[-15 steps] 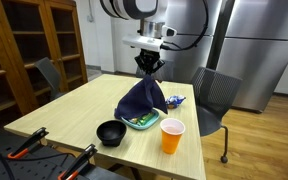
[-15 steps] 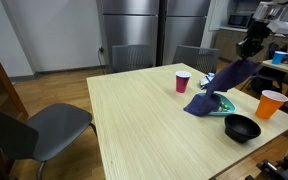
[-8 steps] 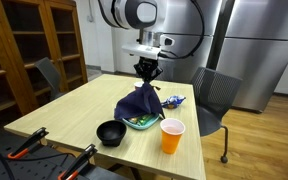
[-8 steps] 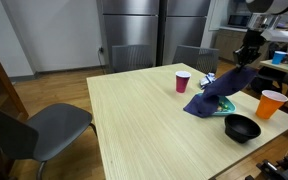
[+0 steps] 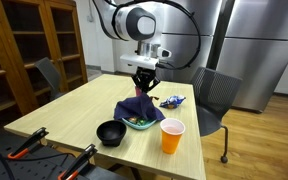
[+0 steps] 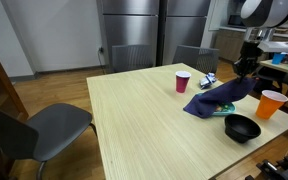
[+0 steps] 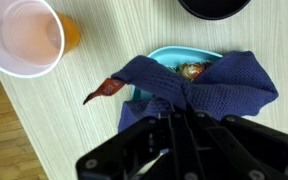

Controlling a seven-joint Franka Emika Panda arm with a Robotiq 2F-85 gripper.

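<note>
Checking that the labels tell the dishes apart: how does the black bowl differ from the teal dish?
The bowl is black; the dish is teal. The bowl stands uncovered; the cloth drapes over part of the dish. The bowl looks deeper, the dish shallower. The dish holds food; none shows in the bowl. Both sit side by side on the table.
</note>
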